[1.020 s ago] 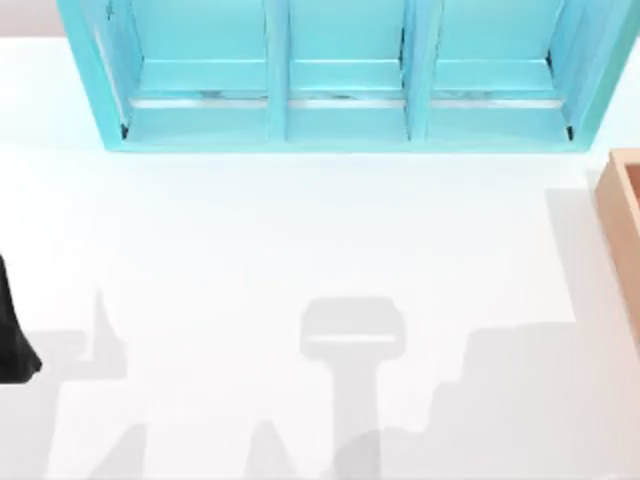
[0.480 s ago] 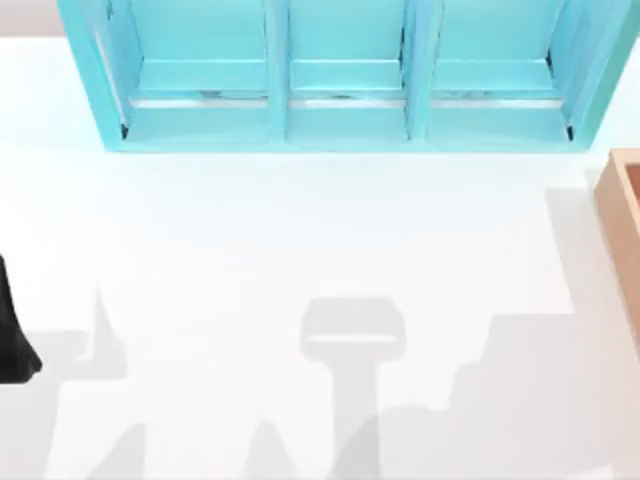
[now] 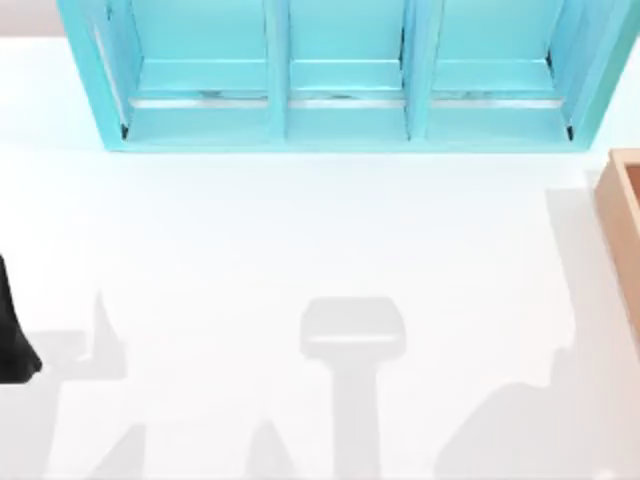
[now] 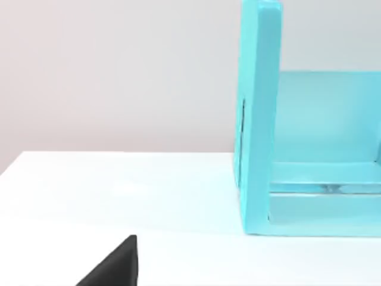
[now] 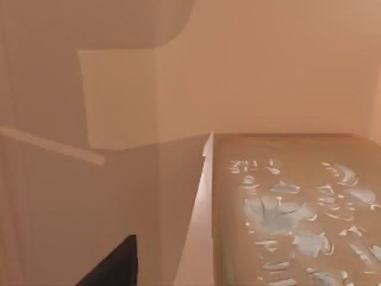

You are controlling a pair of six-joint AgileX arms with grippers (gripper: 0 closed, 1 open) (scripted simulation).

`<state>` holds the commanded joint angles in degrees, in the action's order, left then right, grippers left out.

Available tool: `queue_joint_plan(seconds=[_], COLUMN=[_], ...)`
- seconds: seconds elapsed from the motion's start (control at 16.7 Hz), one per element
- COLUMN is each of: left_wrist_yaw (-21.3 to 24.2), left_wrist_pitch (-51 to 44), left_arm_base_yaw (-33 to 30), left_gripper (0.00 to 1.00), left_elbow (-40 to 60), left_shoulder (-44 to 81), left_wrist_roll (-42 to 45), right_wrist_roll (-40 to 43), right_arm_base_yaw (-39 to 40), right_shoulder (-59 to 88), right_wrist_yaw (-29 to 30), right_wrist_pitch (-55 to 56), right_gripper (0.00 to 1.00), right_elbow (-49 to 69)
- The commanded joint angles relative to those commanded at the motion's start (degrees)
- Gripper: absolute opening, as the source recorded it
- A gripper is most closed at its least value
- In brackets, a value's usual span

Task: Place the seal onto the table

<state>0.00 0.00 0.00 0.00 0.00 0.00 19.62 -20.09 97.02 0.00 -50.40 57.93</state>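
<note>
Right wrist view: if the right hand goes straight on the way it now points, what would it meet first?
Probably the tan-brown, stone-like block with pale flecks, close ahead inside the light-orange wooden box; depth is unclear, so the box's inner wall could come first.

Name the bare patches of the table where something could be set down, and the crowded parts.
The table is bare from the shelf's front across to the wooden box at the right edge. It is crowded along the far edge by the shelf, and the left arm sits at the left edge.

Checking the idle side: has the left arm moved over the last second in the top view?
No. The left arm sits at the same spot by the left edge of the table, unchanged against the turquoise shelf.
</note>
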Motion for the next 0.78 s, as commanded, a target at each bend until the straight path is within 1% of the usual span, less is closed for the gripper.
queue_joint_plan(seconds=[0.12, 0.36, 0.78], left_wrist_yaw=[0.0, 0.0, 0.0], left_wrist_pitch=[0.0, 0.0, 0.0], left_arm_base_yaw=[0.0, 0.0, 0.0], left_gripper=[1.0, 1.0, 1.0], left_elbow=[0.0, 0.0, 0.0], left_shoulder=[0.0, 0.0, 0.0], left_wrist_roll=[0.0, 0.0, 0.0], right_wrist_roll=[0.0, 0.0, 0.0], right_arm_base_yaw=[0.0, 0.0, 0.0], right_shoulder=[0.8, 0.9, 0.9], right_wrist_yaw=[0.0, 0.0, 0.0], right_wrist_pitch=[2.3, 2.6, 2.6], right_gripper=[1.0, 1.0, 0.47], right_elbow=[-1.9, -2.1, -2.1])
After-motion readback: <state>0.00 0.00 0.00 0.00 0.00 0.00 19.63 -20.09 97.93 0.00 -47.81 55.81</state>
